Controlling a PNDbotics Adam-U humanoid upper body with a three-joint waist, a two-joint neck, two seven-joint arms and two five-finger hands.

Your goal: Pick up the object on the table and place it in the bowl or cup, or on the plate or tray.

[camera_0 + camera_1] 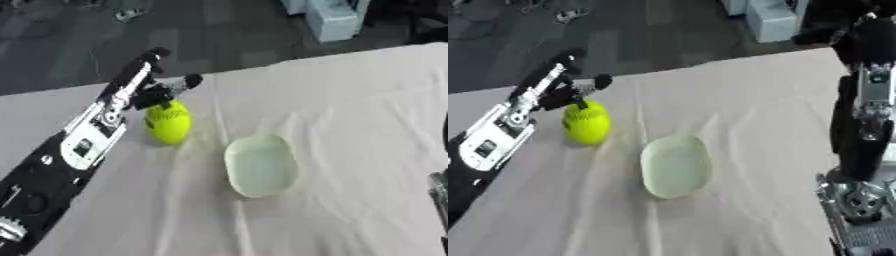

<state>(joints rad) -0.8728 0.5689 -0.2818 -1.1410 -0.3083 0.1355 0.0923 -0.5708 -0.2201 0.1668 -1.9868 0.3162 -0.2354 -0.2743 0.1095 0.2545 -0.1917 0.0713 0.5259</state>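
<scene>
Left arm: black and silver, comes in from the lower left and stretches diagonally up across the cloth-covered surface point(350, 125).
Left hand point(150, 87): poised over the ball, its fingers point(185, 82) and thumb spread above the ball's top and extended rather than curled; whether they touch the ball cannot be told.
Ball point(168, 122): bright yellow-green, resting on the surface directly under the left hand, left of the plate and apart from it.
Plate point(261, 166): pale green, square with rounded corners and shallow, lying flat near the middle of the surface with nothing on it.
Cloth: off-white, creased, with folds running from the ball's area toward the plate and beyond.
Right arm: stands upright along the right edge in the right eye view, black with silver segments.
Right hand point(874, 35): dark, raised at the upper right, well apart from plate and ball; the state of its fingers cannot be told.
</scene>
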